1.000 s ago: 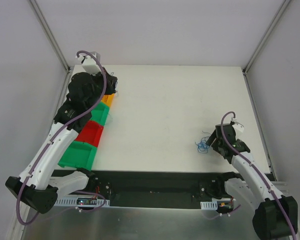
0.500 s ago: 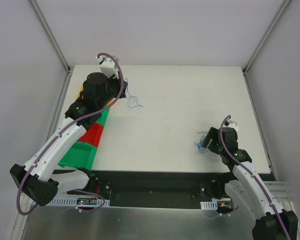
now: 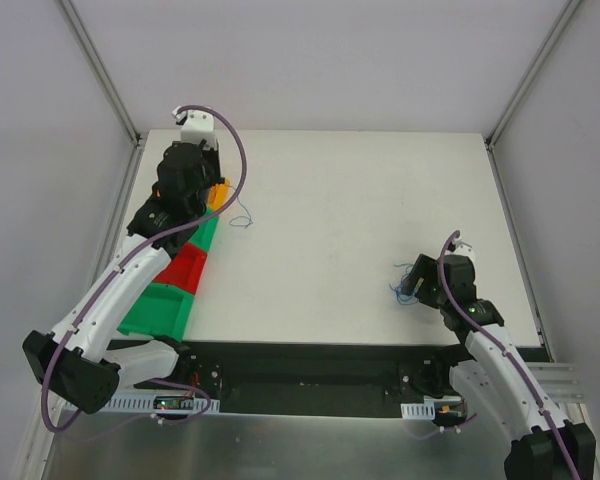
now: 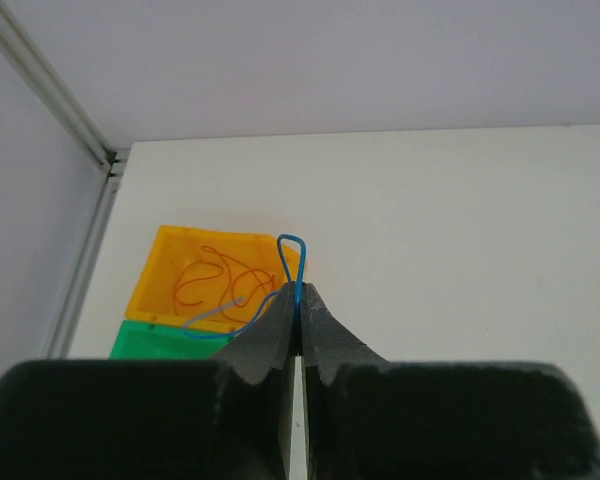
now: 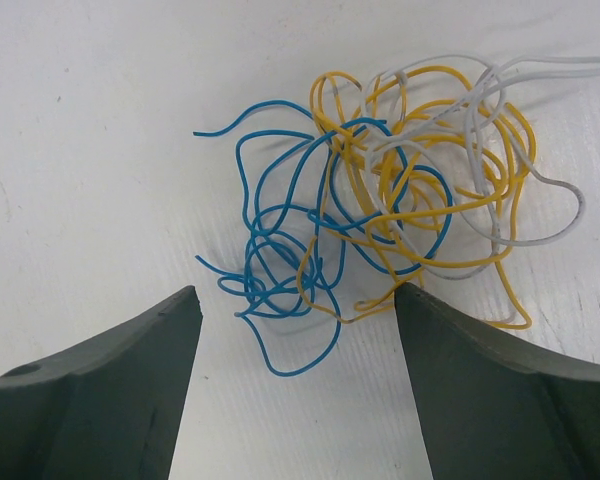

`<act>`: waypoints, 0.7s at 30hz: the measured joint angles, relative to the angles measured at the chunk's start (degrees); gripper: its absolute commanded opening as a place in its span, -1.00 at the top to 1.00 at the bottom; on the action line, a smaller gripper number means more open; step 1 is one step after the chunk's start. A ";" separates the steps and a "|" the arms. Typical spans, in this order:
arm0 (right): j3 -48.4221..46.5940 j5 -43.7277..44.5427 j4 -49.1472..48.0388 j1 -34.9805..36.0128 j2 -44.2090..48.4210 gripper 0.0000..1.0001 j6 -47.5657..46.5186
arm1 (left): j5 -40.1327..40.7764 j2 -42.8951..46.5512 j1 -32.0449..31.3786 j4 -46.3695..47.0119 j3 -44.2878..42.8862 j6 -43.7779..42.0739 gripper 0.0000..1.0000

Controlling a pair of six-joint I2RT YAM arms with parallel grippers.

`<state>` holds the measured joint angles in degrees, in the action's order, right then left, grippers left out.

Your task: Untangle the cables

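The cables (image 5: 380,190) lie as a tangle of thin blue, yellow and white strands on the white table, near its right side (image 3: 404,285). My right gripper (image 5: 297,300) is open and sits low just in front of the tangle, a blue loop lying between its fingers (image 5: 130,380); it holds nothing. In the top view the right gripper (image 3: 416,285) is at the tangle's right edge. My left gripper (image 4: 298,295) is shut on a single blue cable (image 4: 292,250), which loops up past the fingertips. That blue cable (image 3: 242,218) dangles from the left gripper (image 3: 220,192) beside the bins.
A row of bins runs along the table's left edge: a yellow bin (image 4: 180,260) holding red strands, then a green bin (image 3: 205,235), a red bin (image 3: 183,268) and another green bin (image 3: 158,310). Frame posts stand at the back corners.
The left arm swung out to the right with the blue cable, then back toward the yellow bin. The right gripper shifted closer to the tangle and has held still since.
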<state>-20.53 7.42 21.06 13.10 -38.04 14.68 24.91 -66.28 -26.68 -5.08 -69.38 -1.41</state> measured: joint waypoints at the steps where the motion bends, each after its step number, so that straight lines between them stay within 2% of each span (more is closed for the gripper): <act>1: 0.09 -0.15 -0.11 0.00 0.09 -0.61 0.00 | 0.72 0.09 0.68 0.22 0.00 -0.50 1.00; 21: 0.57 -1.09 -1.33 0.00 0.17 -0.61 -0.42 | 2.91 3.28 7.96 1.90 0.00 -1.22 1.00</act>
<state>-19.97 6.33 19.73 13.10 -37.87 14.26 27.81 -63.00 -18.72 -3.18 -69.38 -2.63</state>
